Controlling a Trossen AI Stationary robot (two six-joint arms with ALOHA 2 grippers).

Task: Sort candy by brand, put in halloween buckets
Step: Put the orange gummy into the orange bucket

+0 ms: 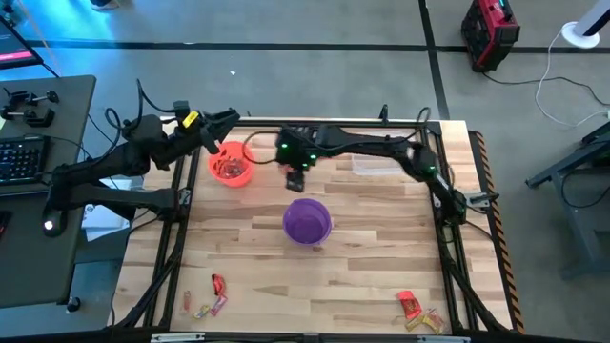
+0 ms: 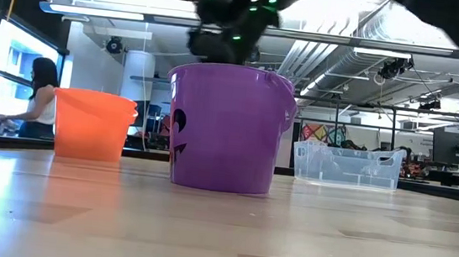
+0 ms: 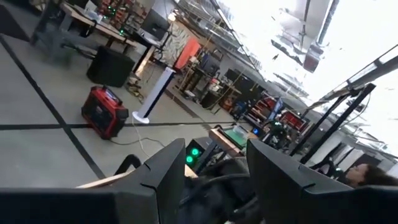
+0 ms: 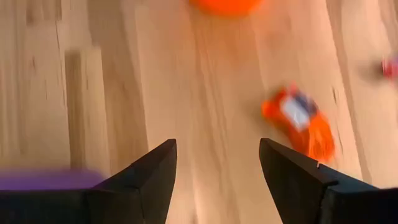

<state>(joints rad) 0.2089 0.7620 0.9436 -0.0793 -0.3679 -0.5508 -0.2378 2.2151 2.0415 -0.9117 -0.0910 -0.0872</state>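
Nearest, loose candy (image 1: 217, 284) lies at the bench (image 1: 381, 257) front edge, another cluster (image 1: 412, 307) at the right corner: light, crinkly, slippery wrappers, best pinched across the flat middle (my judgement). Mid-bench stands the purple bucket (image 1: 307, 220), the right gripper (image 1: 297, 177) just behind it, jaws wide and empty. Farther back, the orange bucket (image 1: 231, 164) holds sweets, with the left gripper (image 1: 221, 121) beside it, jaws parted, empty.
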